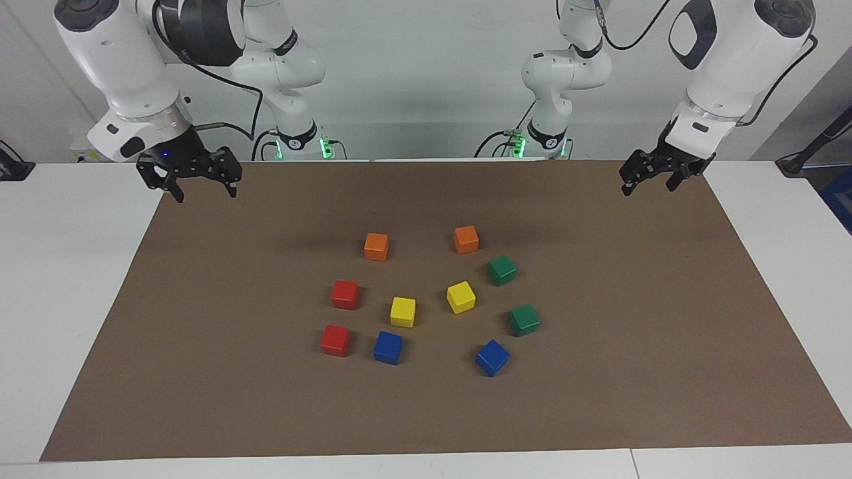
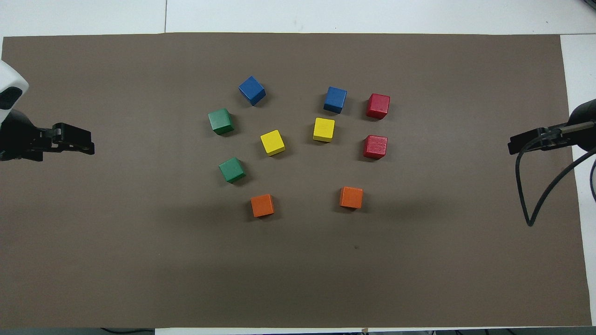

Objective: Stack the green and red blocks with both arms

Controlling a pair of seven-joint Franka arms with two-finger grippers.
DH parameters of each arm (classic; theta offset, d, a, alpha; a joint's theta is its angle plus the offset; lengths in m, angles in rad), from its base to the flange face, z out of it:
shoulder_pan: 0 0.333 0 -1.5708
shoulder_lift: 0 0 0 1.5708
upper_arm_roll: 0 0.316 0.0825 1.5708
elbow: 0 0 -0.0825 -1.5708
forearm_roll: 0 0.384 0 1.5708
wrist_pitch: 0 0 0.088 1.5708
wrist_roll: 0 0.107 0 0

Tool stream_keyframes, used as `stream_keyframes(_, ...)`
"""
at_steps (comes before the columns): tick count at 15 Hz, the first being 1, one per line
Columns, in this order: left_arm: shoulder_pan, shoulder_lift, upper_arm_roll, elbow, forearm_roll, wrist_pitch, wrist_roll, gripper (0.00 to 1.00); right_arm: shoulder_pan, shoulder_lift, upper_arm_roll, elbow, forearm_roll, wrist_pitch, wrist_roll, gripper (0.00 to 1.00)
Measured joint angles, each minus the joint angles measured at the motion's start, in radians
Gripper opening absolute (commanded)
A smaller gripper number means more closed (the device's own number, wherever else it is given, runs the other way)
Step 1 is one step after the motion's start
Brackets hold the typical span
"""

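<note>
Two dark green blocks lie on the brown mat toward the left arm's end of the cluster: one (image 1: 502, 270) (image 2: 232, 169) nearer the robots, one (image 1: 524, 320) (image 2: 220, 121) farther. Two red blocks lie toward the right arm's end: one (image 1: 345, 294) (image 2: 375, 146) nearer, one (image 1: 335, 340) (image 2: 377, 105) farther. All four lie singly, apart from each other. My left gripper (image 1: 647, 187) (image 2: 91, 148) hangs open and empty over the mat's edge at its own end. My right gripper (image 1: 205, 193) (image 2: 510, 145) hangs open and empty over the mat's edge at its end.
Two orange cubes (image 1: 376, 246) (image 1: 466, 239) lie nearest the robots. Two yellow cubes (image 1: 403, 311) (image 1: 460, 297) lie in the middle of the cluster. Two blue cubes (image 1: 387, 347) (image 1: 492, 357) lie farthest. The brown mat (image 1: 632, 372) covers most of the white table.
</note>
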Motion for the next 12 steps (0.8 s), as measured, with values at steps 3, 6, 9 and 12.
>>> stream_keyframes(3, -0.126, 0.054, -0.007, -0.052, 0.0, 0.127, -0.189, 1.0, 0.005, 0.0, 0.001, 0.0, 0.0, 0.0, 0.079, 1.0)
stream_keyframes(6, -0.288, 0.166, -0.016, -0.09, 0.001, 0.31, -0.443, 1.0, 0.072, 0.002, 0.004, -0.021, 0.002, 0.021, 0.277, 1.0)
stream_keyframes(9, -0.343, 0.226, -0.015, -0.173, 0.002, 0.453, -0.558, 1.0, 0.182, 0.046, 0.013, -0.062, 0.019, 0.12, 0.504, 1.0)
stream_keyframes(12, -0.345, 0.232, -0.013, -0.237, 0.002, 0.507, -0.583, 1.0, 0.248, 0.162, 0.015, -0.078, 0.055, 0.27, 0.666, 1.0)
